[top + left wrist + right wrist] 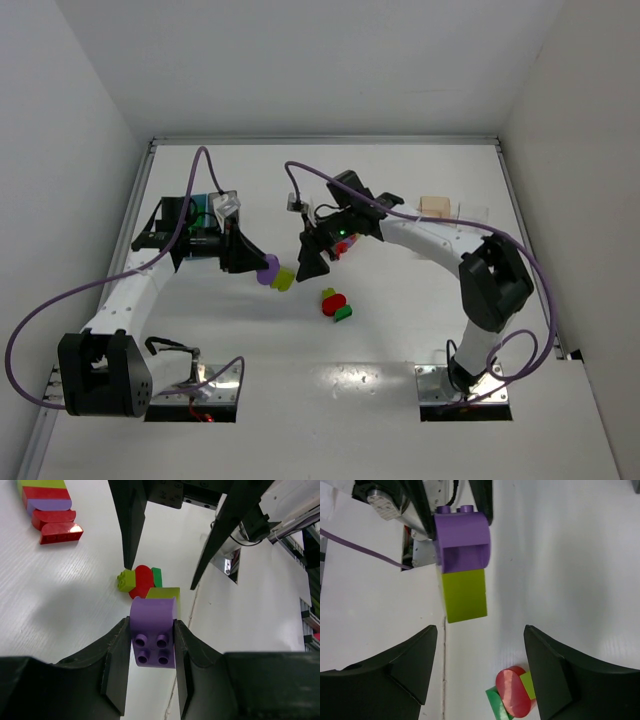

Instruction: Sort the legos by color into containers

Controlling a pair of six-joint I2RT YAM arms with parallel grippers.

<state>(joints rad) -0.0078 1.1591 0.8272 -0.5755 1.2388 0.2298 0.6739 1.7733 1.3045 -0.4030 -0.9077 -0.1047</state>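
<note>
White tabletop [300, 180]: purple brick [153, 630], judged light, rigid, slick, is pinched across flat sides by left gripper [151, 632]; right gripper [480, 628] spread.

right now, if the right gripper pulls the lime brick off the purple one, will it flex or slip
Probably stiff: the lime brick looks like hard moulded plastic. Its smooth flat sides may slip. It could pop off suddenly, as the left gripper clamps only the purple brick.

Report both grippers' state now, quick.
Left gripper: closed on the purple brick, with a lime brick stuck to it.
Right gripper: open, jaws apart, holding nothing.
</note>
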